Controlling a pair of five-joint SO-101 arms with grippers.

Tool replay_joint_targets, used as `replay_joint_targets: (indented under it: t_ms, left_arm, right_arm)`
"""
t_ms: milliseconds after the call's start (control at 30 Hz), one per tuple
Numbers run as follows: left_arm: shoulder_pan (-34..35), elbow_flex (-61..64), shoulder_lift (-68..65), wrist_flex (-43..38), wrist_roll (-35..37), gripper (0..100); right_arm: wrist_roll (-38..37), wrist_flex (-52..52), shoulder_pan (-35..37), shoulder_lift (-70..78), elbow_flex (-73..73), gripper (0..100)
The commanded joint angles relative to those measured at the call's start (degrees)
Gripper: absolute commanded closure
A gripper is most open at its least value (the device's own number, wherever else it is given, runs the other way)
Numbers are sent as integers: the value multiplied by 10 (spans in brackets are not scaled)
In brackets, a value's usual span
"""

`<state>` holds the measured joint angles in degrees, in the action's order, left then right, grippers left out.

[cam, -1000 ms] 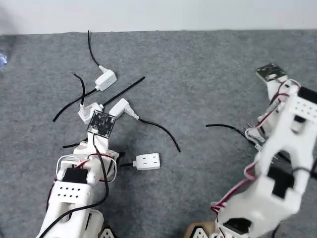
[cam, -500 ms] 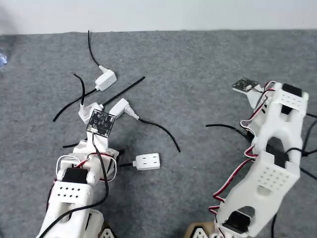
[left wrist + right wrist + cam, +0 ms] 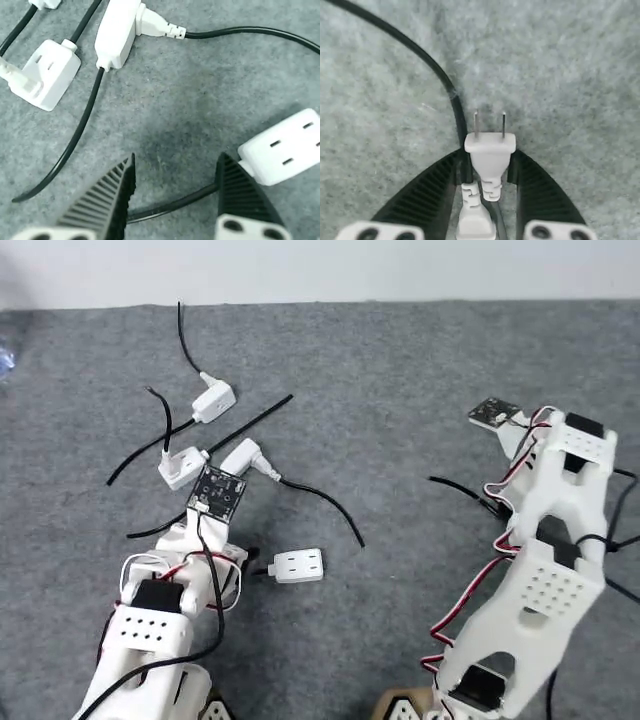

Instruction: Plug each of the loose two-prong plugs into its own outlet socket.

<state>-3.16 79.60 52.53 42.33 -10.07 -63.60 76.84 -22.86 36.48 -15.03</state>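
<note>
In the right wrist view my right gripper (image 3: 487,156) is shut on a white two-prong plug (image 3: 490,146), prongs pointing away over the carpet, its black cord (image 3: 440,75) curving off beside it. My left gripper (image 3: 175,175) is open, low over bare carpet with a black cable (image 3: 170,206) between its fingers. A white outlet socket (image 3: 285,147) lies just beside one finger. A second white socket (image 3: 47,75) and a joined plug and socket (image 3: 117,32) lie farther off. From above, the sockets (image 3: 298,565) (image 3: 183,466) flank the left arm (image 3: 218,492).
A joined white plug (image 3: 213,402) and socket with black cords lies at the back left. Black cords (image 3: 325,502) cross the grey carpet (image 3: 400,390) around the left arm. The right arm (image 3: 555,500) stands over a cord end (image 3: 450,485).
The right arm has swung in over its plug, and the cord end there shifted slightly. The left arm has shifted right a little, uncovering more of the socket at its tip.
</note>
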Motion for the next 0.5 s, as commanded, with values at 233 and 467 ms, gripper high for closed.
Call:
replay_joint_targets:
  t_ms: [233, 467]
  left_arm:
    - [-6, -1, 7, -11, -6, 754]
    - [-7, -1, 7, -11, -6, 754]
  right_arm:
    - [-5, -80, 4, 4, -12, 927]
    - [-4, 7, 31, -80, -56, 990]
